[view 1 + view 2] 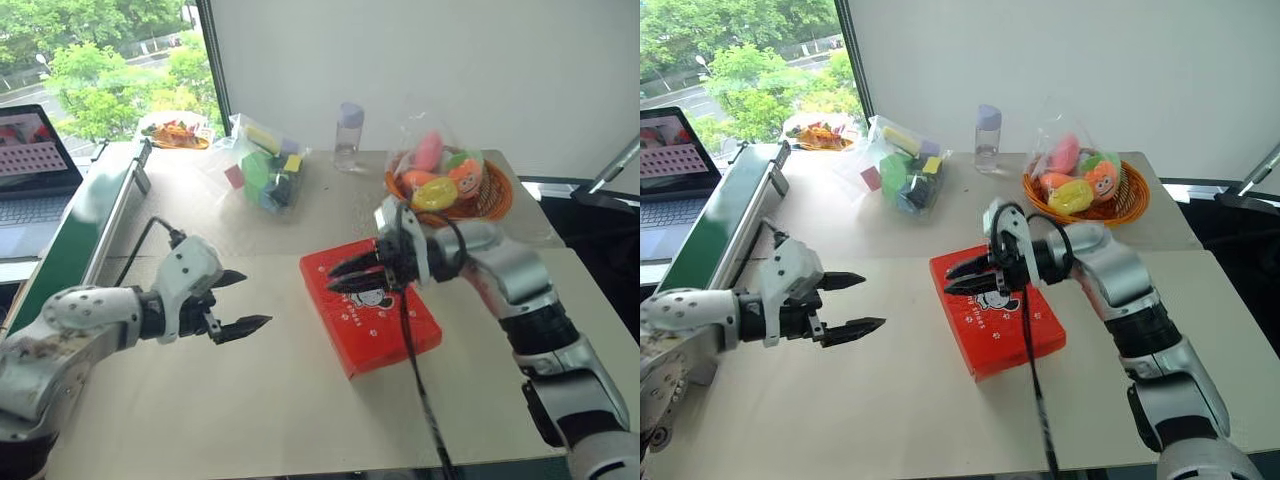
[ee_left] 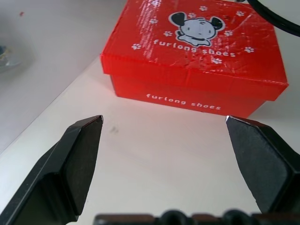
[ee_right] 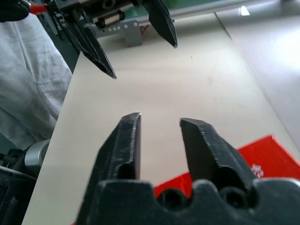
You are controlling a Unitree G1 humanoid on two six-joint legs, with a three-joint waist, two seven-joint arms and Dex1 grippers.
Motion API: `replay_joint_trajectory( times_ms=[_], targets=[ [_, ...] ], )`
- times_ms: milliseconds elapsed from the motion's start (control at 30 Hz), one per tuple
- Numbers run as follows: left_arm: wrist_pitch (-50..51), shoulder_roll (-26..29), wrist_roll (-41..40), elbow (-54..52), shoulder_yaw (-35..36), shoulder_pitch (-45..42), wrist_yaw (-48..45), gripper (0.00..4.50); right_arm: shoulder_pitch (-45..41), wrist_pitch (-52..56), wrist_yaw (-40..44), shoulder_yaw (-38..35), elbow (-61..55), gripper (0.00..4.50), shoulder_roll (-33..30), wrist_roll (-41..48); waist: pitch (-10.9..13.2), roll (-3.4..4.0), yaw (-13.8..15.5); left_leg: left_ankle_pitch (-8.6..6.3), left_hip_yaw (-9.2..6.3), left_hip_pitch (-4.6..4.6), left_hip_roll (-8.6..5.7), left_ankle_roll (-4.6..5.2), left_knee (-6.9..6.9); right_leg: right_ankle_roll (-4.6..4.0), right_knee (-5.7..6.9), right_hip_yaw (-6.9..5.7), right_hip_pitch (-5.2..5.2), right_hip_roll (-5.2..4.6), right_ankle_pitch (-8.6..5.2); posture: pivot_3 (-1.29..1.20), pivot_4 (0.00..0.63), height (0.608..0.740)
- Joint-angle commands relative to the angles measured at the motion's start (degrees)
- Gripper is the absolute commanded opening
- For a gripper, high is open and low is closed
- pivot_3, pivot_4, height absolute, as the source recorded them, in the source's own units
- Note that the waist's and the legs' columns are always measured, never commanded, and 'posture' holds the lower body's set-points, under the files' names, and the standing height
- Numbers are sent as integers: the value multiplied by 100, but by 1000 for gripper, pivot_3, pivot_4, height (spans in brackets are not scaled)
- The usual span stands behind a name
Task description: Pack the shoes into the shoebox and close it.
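Observation:
The red shoebox [image 1: 390, 325] lies on the beige table with its lid down, a cartoon dog and white lettering on top. The shoes are hidden. My right gripper [image 1: 335, 278] hovers over the box's far left corner, pointing left; its fingers stand a little apart with nothing between them, and the right wrist view shows that gap [image 3: 159, 122] with the red box [image 3: 265, 154] below. My left gripper [image 1: 255, 300] is open wide and empty, level above the table to the left of the box, pointing at its side [image 2: 197, 51].
An orange basket [image 1: 495, 205] with bagged toys stands behind the box. A clear bottle [image 1: 348, 135] and a bag of coloured blocks [image 1: 265, 170] are at the back. A green board [image 1: 85, 215] and a laptop [image 1: 30, 160] lie left. A black cable [image 1: 410, 350] hangs across the box.

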Motion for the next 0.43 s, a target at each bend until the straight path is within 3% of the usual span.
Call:
replay_joint_trajectory(
  times_ms=[33, 167, 300, 433],
  targets=[
    [-47, -607, -75, -182, 791, -99, 879, 4500, -243, -757, -100, 109, 428, 3180, 205, -521, 1, 0, 36, 0, 1, 0, -1, 0, 0, 0, 1, 0, -1, -1, 0, 0, 150, 740],
    [43, -954, -206, -397, 1349, 82, 1323, 4500, -368, -1336, -80, 200, 981, 4428, 407, -925, 1, -12, 49, 0, 0, 1, -1, 0, 4, 1, -3, -5, 3, 0, 3, 0, 150, 740],
    [64, -1184, -603, -1047, 2037, 840, 1485, 4500, -578, -1511, 250, 157, 1568, 4428, 504, -970, 1, -11, -3, -14, 11, 0, -3, -6, 2, -32, -6, 7, -1, -6, 21, 0, 150, 740],
    [91, -1207, -611, -1080, 2094, 1082, 1819, 4500, -648, -1628, 334, 150, 1866, 4428, 611, -1054, 2, -11, 10, -20, 6, 1, -2, -6, 1, -40, 0, 1, -2, -3, 15, 0, 150, 740]
  ],
)
